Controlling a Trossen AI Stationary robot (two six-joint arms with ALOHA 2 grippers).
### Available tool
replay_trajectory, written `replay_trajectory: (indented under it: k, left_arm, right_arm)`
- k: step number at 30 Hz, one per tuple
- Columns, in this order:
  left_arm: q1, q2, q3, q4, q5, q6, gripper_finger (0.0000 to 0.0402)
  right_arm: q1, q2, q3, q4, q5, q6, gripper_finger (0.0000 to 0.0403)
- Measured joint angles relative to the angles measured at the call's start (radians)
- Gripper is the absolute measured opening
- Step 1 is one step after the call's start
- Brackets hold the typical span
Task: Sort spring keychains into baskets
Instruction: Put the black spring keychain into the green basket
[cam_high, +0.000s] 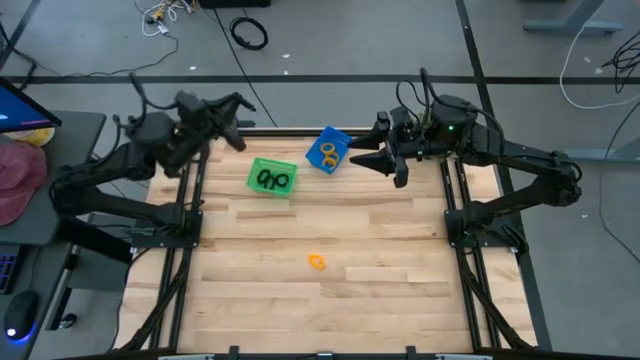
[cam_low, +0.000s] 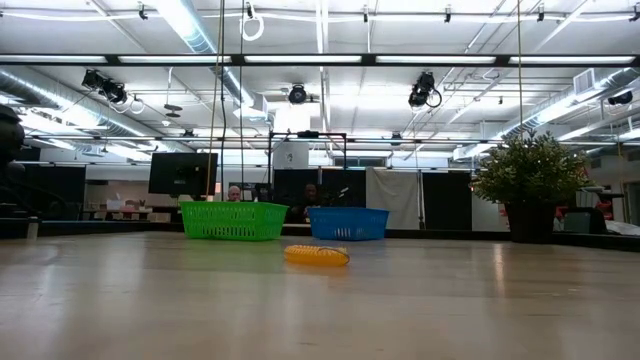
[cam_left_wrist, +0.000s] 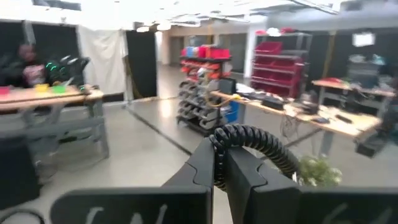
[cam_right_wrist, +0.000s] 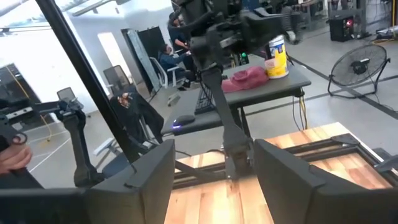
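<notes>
Pale wood-plank surface (cam_high: 330, 300), smooth, grain running across. Both arms high at far edge, off the work. Left gripper (cam_high: 238, 135) at far-left corner, clamped on a black keychain (cam_left_wrist: 249, 140); thick rubbery coil arcs out from between the pinched fingers in wrist view. Right gripper (cam_high: 385, 165) just beside blue basket (cam_high: 328, 150), fingers spread wide, nothing between.

Green basket (cam_high: 272, 178): low mesh-walled plastic tray, black coils inside. Blue one tilted diamond-wise, orange coils inside.

Last loose piece: orange keychain (cam_high: 317, 262), small ribbed loop, flat on surface mid-table, long axis roughly across in low view. Lies toward near side from both grippers, well apart; right gripper prob. a bit nearer, and blue basket's on its side.
</notes>
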Motion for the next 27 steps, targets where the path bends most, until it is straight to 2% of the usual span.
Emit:
replay_trajectory:
  k: [6, 12, 16, 19, 27]
  left_arm:
    - [0.138, 0.080, 0.087, -0.085, 0.052, -0.155, 0.0017]
    - [0.282, 0.226, 0.315, -0.383, 0.072, -0.238, 0.0017]
    - [0.368, 0.331, 0.475, -0.525, 0.237, -0.289, 0.0017]
    - [0.410, 0.390, 0.556, -0.599, 0.315, -0.314, 0.0017]
    - [0.512, 0.501, 0.606, -0.980, 0.510, -0.444, 0.0017]
  right_arm:
    - [0.000, 0.000, 0.000, -0.005, -0.001, 0.027, 0.0219]
    - [0.001, 0.000, 0.000, -0.007, -0.001, 0.026, 0.0219]
    - [0.001, 0.000, 0.000, -0.010, -0.009, 0.026, 0.0219]
    - [0.001, 0.000, 0.000, -0.020, -0.010, 0.027, 0.0219]
    - [0.001, 0.000, 0.000, -0.029, -0.010, 0.027, 0.0219]
